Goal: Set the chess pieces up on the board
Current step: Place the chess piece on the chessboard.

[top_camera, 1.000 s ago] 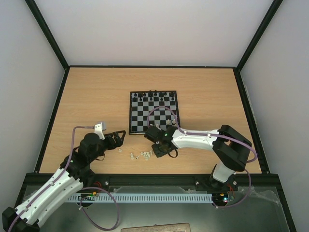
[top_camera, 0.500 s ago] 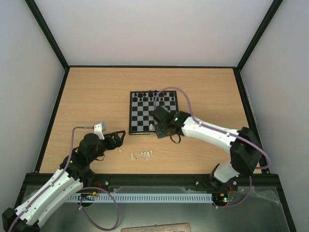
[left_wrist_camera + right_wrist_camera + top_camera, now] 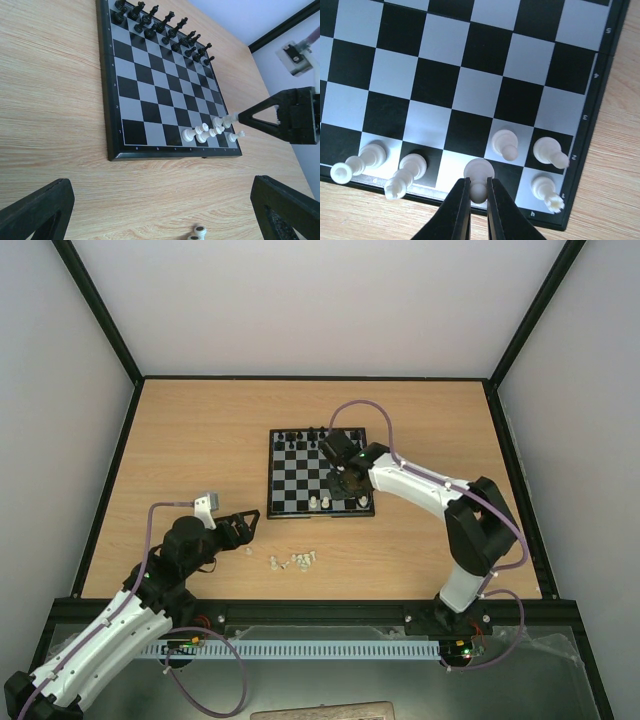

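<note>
At the lower left of the overhead view, the left pincer [image 3: 248,527] sits low over the tabletop [image 3: 200,440]. Its jaws are spread wide with nothing between them. In its own camera the two dark fingers [image 3: 35,210] fill the bottom corners of the frame, well apart.

Just to its right, a small cluster of loose white pieces [image 3: 295,560] lies on the wood near the front edge. One of them shows at the bottom centre of the left wrist view [image 3: 197,231].

Further in, the board [image 3: 290,485] lies at the middle of the tabletop, and the right pincer [image 3: 345,487] reaches over its near right corner. In the right wrist view this pincer [image 3: 477,181] rises from the bottom centre with its jaws drawn narrow, pinching the head of a white piece [image 3: 479,171]. The base of that piece is over a pale square in the board's edge row; I cannot tell whether it rests there.

Other standing white pieces [image 3: 504,144] flank it, two to the left and three to the right. The left wrist view shows the same pincer [image 3: 242,116] entering from the right edge, its tip on that piece [image 3: 229,120].

Farthest away, black pieces [image 3: 320,437] line the board's far edge in two rows.
</note>
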`<state>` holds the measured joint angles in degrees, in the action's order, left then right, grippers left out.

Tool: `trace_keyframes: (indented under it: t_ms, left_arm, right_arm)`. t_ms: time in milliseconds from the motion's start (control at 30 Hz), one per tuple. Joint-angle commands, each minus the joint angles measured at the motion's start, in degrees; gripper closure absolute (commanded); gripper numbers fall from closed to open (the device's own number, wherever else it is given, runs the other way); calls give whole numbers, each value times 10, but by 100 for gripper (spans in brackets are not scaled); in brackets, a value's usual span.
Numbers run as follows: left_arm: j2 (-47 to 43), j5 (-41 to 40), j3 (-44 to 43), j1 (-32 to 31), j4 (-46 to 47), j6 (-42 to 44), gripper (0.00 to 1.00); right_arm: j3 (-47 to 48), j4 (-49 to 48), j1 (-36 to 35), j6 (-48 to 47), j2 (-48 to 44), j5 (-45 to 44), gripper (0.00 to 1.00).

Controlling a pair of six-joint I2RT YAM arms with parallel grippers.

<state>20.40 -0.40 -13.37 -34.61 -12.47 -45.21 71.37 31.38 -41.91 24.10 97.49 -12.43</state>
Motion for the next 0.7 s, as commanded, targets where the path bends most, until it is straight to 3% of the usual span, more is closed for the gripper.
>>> trace_keyframes:
  t_ms: [0, 667]
  left_arm:
    - [-1, 2, -1, -1, -4, 4, 1]
    - [12, 1, -1, -1, 5, 8, 1]
  right_arm:
    - [30, 13, 5, -19, 28, 17, 92]
    - [74, 13, 11, -31, 123, 24, 90]
